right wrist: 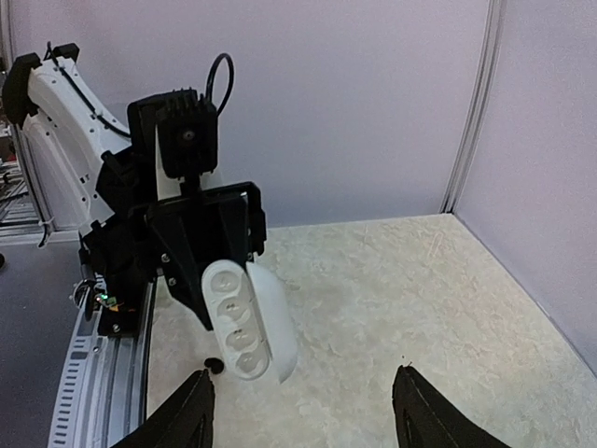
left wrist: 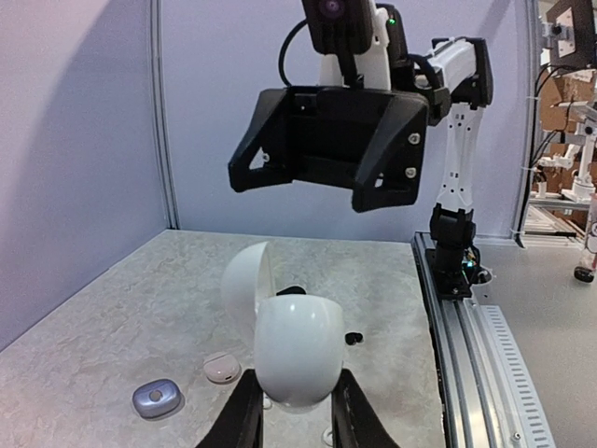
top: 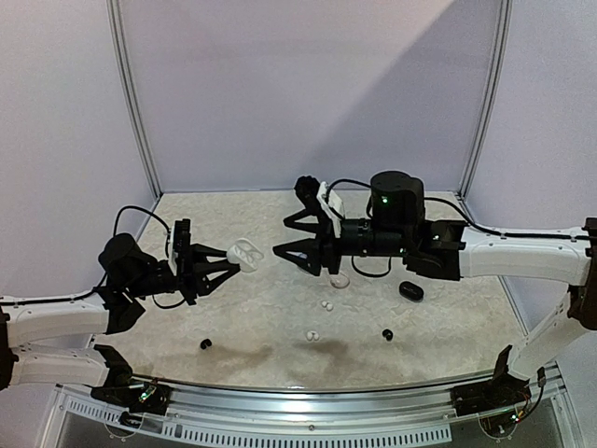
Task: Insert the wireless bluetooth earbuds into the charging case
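Left claw point(top: 231, 263) tight around charging case point(top: 247, 252)

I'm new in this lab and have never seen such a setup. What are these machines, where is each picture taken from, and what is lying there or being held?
The machines are two robot arms at the near edge of a table. One picture looks down from above; the other two come from a camera on each wrist. The left gripper clamps an open white charging case. The right gripper faces it, jaws open and empty. On the table lie tiny white earbuds, black earbuds and a black case.
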`<act>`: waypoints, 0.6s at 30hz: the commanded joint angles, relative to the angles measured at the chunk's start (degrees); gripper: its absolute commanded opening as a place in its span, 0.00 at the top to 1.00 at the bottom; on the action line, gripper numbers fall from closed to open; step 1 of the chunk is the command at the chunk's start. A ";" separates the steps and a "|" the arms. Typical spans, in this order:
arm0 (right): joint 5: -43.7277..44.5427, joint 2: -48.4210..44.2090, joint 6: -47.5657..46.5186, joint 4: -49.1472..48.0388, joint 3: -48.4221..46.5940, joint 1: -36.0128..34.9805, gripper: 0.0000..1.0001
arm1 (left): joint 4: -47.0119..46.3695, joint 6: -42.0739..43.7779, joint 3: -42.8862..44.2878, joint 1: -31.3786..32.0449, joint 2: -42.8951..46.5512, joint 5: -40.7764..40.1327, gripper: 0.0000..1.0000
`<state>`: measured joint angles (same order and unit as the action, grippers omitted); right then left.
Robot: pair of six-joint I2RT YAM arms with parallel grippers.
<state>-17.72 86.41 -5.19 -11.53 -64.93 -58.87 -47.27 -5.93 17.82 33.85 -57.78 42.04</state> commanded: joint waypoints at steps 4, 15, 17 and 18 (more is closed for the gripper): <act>-2.47 6.60 -2.27 -6.76 -3.58 -0.02 0.36 | -0.74 -0.10 0.81 0.17 -0.15 0.67 1.00; -8.99 11.76 -0.99 -3.70 -6.73 -0.08 0.51 | -0.97 -0.05 0.55 0.17 -0.14 0.72 1.00; -8.56 12.54 -0.88 -2.62 -7.45 -0.06 0.54 | -0.95 -0.09 0.54 0.18 -0.06 0.76 1.00; -8.38 12.88 -1.01 -2.16 -7.75 -0.08 0.55 | -0.94 -0.06 0.54 0.19 -0.05 0.76 1.00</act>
<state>-24.91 97.25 -6.42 -16.34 -70.52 -58.87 -47.31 -5.93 17.82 33.85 -57.78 42.33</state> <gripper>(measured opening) 0.468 0.219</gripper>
